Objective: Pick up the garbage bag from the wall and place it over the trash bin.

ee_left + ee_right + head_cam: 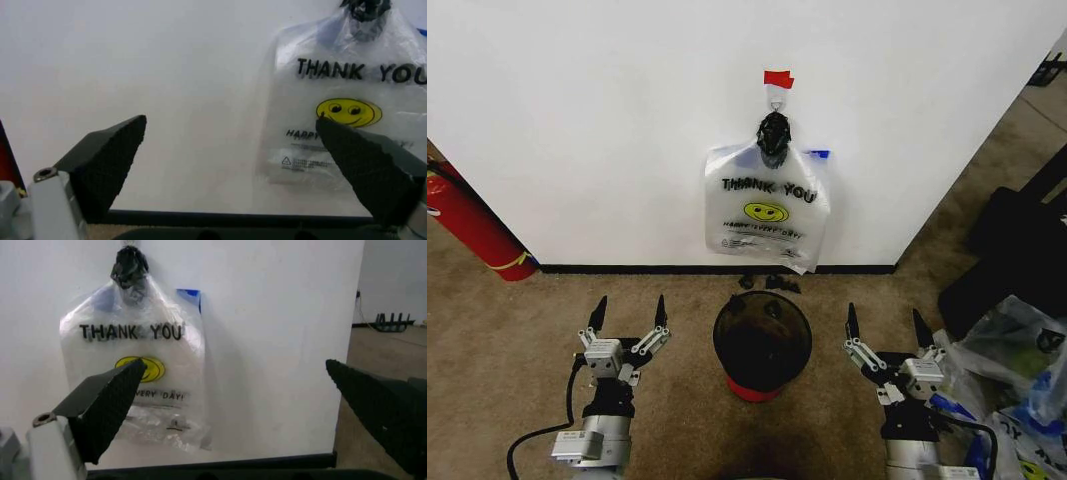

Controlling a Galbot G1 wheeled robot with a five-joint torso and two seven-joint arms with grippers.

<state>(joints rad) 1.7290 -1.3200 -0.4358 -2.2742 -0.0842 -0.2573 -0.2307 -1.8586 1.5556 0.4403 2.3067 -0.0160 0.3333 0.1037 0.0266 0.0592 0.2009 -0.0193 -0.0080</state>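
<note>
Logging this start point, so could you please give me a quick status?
Left gripper and right gripper open, low, flanking trash bin. Garbage bag hanging on wall hook. Nothing in the way.

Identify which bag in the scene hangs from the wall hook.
The garbage bag with THANK YOU lettering and a smiley hangs there; the clear bags lie on the floor at right.

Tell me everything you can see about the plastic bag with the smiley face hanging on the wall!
The thin see-through white plastic garbage bag hangs flat against the plain white wall, its bunched top held in something black under a small metal hook and red tape strip. It shows black THANK YOU lettering, a yellow smiley face and a blue patch. It hangs above the round black wire-mesh trash bin. No gripper touches it.
</note>
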